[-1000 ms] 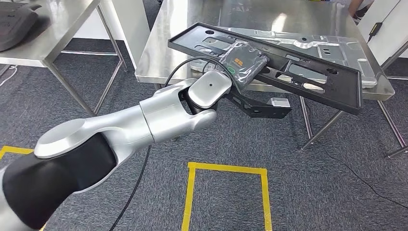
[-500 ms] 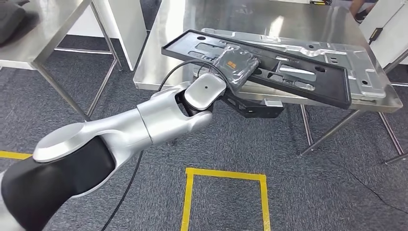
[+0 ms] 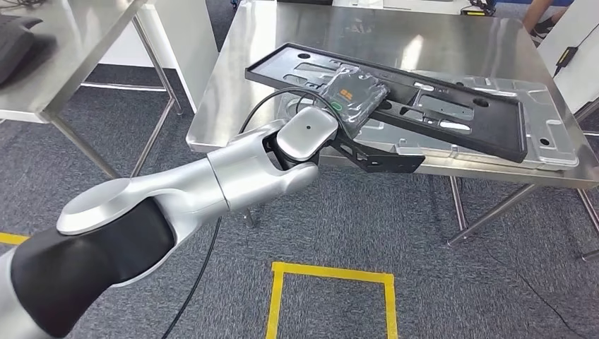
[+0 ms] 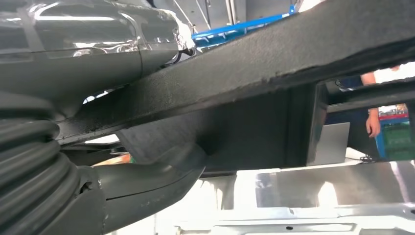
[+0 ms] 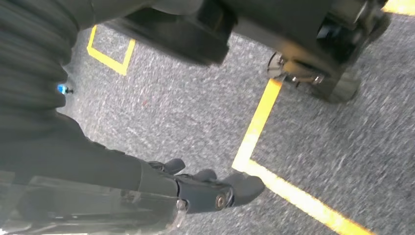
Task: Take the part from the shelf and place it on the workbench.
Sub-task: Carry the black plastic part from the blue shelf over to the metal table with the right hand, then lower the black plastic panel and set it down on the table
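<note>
Black part [image 3: 395, 106] held above the steel bench [image 3: 233, 92], over a silver panel [image 3: 558, 138] lying there, tilted, not yet set down. Left hand [image 3: 353, 88] gripping its near edge, fingers clamped. Right hand [image 5: 195, 188] hanging over the floor, fingers curled, holding nothing. Transport still under way; lowering and release outstanding.

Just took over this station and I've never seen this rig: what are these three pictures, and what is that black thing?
The head view looks down from the robot's body. Its silver left arm reaches forward; the left hand holds a long black part above the steel workbench, where a pale moulded panel lies. The left wrist view sits behind that hand, looking along the part's underside. The right wrist view shows the right hand hanging over grey carpet with yellow tape, holding nothing.
</note>
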Robot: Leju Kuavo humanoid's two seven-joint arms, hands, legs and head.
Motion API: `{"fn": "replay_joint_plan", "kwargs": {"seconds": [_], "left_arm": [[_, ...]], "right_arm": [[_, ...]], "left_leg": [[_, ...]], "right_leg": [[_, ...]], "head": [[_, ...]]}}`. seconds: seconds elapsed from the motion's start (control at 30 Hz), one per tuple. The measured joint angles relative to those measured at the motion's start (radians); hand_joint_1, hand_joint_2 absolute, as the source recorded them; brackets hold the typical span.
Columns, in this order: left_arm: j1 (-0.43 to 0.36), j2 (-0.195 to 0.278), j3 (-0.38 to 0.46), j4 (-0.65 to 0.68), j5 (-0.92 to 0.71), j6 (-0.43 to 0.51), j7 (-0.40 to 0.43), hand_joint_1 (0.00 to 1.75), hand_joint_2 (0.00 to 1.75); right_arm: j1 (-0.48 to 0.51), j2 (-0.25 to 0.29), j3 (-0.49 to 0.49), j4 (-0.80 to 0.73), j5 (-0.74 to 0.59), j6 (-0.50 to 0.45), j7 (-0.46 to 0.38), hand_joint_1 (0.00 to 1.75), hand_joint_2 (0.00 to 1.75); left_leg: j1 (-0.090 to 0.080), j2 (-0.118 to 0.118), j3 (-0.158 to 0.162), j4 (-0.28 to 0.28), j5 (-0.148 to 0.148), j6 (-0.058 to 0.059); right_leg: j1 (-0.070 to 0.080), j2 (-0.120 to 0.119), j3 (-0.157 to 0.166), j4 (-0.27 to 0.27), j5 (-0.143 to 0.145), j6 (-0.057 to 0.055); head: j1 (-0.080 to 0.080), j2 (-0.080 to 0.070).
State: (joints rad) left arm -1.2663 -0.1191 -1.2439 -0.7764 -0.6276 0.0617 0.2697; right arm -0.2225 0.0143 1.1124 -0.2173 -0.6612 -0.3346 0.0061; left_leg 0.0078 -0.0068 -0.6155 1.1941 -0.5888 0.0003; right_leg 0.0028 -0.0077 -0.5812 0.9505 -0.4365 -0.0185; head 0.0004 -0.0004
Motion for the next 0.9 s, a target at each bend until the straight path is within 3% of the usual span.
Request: {"fn": "replay_joint_plan", "kwargs": {"seconds": [0.07, 0.1, 0.13, 0.2, 0.27, 0.3, 0.37, 0.43, 0.47, 0.53, 0.6, 0.63, 0.67, 0.73, 0.77, 0.8, 0.9], "left_arm": [[0.009, 0.006, 0.0, 0.001, 0.001, -0.001, 0.0, 1.75, 1.75], [0.012, 0.009, 0.0, 0.001, 0.002, -0.001, 0.001, 1.75, 1.75], [0.013, 0.011, 0.0, 0.001, 0.003, -0.001, 0.003, 1.75, 1.75], [0.014, 0.016, 0.0, 0.001, 0.003, -0.004, 0.009, 1.75, 1.75], [0.015, 0.023, 0.0, 0.0, 0.005, -0.009, 0.013, 1.75, 1.75], [0.015, 0.026, 0.0, -0.001, 0.006, -0.011, 0.014, 1.75, 1.75], [0.009, 0.029, 0.005, -0.004, 0.007, -0.012, 0.016, 1.75, 1.75], [0.004, 0.032, 0.013, -0.006, 0.007, -0.011, 0.019, 1.75, 1.75], [0.003, 0.032, 0.015, -0.007, 0.007, -0.011, 0.02, 1.75, 1.75], [0.008, 0.035, 0.017, -0.008, 0.008, -0.012, 0.021, 1.75, 1.75], [0.012, 0.037, 0.017, -0.008, 0.008, -0.012, 0.021, 1.75, 1.75], [0.012, 0.037, 0.017, -0.008, 0.008, -0.012, 0.021, 1.75, 1.75], [0.012, 0.037, 0.017, -0.009, 0.008, -0.012, 0.021, 1.75, 1.75], [0.012, 0.037, 0.017, -0.009, 0.008, -0.013, 0.022, 1.75, 1.75], [0.013, 0.038, 0.016, -0.009, 0.008, -0.014, 0.023, 1.75, 1.75], [0.013, 0.038, 0.017, -0.009, 0.008, -0.014, 0.024, 1.75, 1.75], [0.005, 0.037, 0.02, -0.012, 0.008, -0.015, 0.025, 1.75, 1.75]], "right_arm": [[0.004, 0.003, 0.0, 0.0, 0.0, 0.0, 0.0, 0.0, 1.75], [0.007, 0.004, 0.0, 0.0, 0.0, 0.0, 0.0, 0.0, 1.75], [0.009, 0.005, 0.0, 0.0, 0.0, 0.001, 0.0, 0.0, 1.75], [0.011, 0.005, 0.0, 0.0, 0.0, 0.001, 0.0, 0.0, 1.75], [0.01, 0.005, 0.0, 0.0, 0.001, 0.002, 0.001, 0.0, 1.75], [0.008, 0.005, 0.0, 0.0, 0.002, 0.002, 0.002, 0.0, 1.75], [0.005, 0.007, 0.0, -0.001, 0.002, 0.002, 0.003, 0.0, 1.75], [0.0, 0.009, 0.0, -0.001, 0.003, 0.002, 0.003, 0.0, 1.75], [-0.002, 0.01, 0.0, -0.001, 0.004, 0.002, 0.003, 0.0, 1.75], [-0.003, 0.011, 0.0, -0.001, 0.004, 0.002, 0.002, 0.0, 1.75], [-0.006, 0.011, 0.0, -0.002, 0.004, 0.002, 0.002, 0.0, 1.75], [-0.007, 0.011, 0.0, -0.002, 0.004, 0.002, 0.002, 0.0, 1.75], [-0.007, 0.011, 0.0, -0.002, 0.004, 0.002, 0.002, 0.0, 1.75], [-0.003, 0.011, 0.0, -0.002, 0.004, 0.002, 0.002, 0.0, 1.75], [-0.002, 0.01, -0.001, -0.002, 0.004, 0.002, 0.002, 0.0, 1.75], [-0.002, 0.01, -0.001, -0.002, 0.005, 0.002, 0.002, 0.0, 1.75], [-0.006, 0.013, 0.0, -0.003, 0.009, 0.004, 0.003, 0.0, 1.75]], "left_leg": [[0.001, -0.001, -0.073, 0.068, -0.041, -0.006], [0.001, -0.001, -0.093, 0.064, -0.043, -0.008], [0.002, 0.001, -0.101, 0.031, -0.021, -0.011], [0.004, 0.009, -0.092, -0.083, 0.092, -0.015], [0.0, 0.016, -0.081, -0.159, 0.171, -0.002], [-0.003, 0.019, -0.079, -0.169, 0.182, 0.009], [-0.006, 0.017, -0.065, -0.169, 0.169, 0.029], [-0.002, 0.017, -0.039, -0.176, 0.154, 0.039], [0.0, 0.018, -0.024, -0.18, 0.145, 0.041], [0.001, 0.02, 0.007, -0.183, 0.121, 0.043], [0.001, 0.02, 0.04, -0.184, 0.095, 0.042], [0.001, 0.02, 0.058, -0.184, 0.082, 0.04], [0.001, 0.019, 0.075, -0.184, 0.069, 0.038], [0.0, 0.014, 0.105, -0.185, 0.044, 0.031], [-0.001, 0.011, 0.116, -0.187, 0.033, 0.025], [-0.001, 0.007, 0.125, -0.188, 0.026, 0.018], [-0.001, 0.001, 0.136, -0.17, 0.024, -0.001]], "right_leg": [[-0.002, 0.003, 0.024, -0.003, -0.02, 0.003], [-0.003, 0.005, 0.039, -0.002, -0.033, 0.005], [-0.004, 0.006, 0.056, -0.002, -0.046, 0.009], [-0.004, 0.007, 0.089, 0.002, -0.077, 0.018], [-0.005, 0.009, 0.107, 0.007, -0.103, 0.029], [-0.006, 0.01, 0.111, 0.01, -0.111, 0.035], [-0.01, 0.01, 0.112, 0.021, -0.115, 0.045], [-0.012, 0.01, 0.077, 0.095, -0.105, 0.054], [-0.014, 0.01, 0.037, 0.16, -0.108, 0.061], [-0.017, 0.009, -0.055, 0.281, -0.148, 0.072], [-0.018, 0.009, -0.111, 0.312, -0.191, 0.073], [-0.018, 0.009, -0.12, 0.286, -0.183, 0.07], [-0.017, 0.009, -0.118, 0.235, -0.146, 0.064], [-0.011, 0.01, -0.106, 0.11, -0.018, 0.047], [-0.007, 0.01, -0.1, 0.067, 0.029, 0.04], [-0.004, 0.01, -0.096, 0.044, 0.053, 0.033], [-0.004, 0.007, -0.067, 0.029, 0.039, 0.018]], "head": [[-0.006, 0.0], [-0.01, 0.0], [-0.015, 0.0], [-0.023, 0.0], [-0.023, 0.0], [-0.023, 0.0], [-0.023, 0.0], [-0.02, 0.0], [-0.016, 0.0], [-0.007, 0.0], [-0.002, 0.0], [0.0, 0.0], [0.002, 0.0], [0.006, 0.0], [0.005, 0.0], [0.004, 0.0], [-0.003, 0.0]]}}
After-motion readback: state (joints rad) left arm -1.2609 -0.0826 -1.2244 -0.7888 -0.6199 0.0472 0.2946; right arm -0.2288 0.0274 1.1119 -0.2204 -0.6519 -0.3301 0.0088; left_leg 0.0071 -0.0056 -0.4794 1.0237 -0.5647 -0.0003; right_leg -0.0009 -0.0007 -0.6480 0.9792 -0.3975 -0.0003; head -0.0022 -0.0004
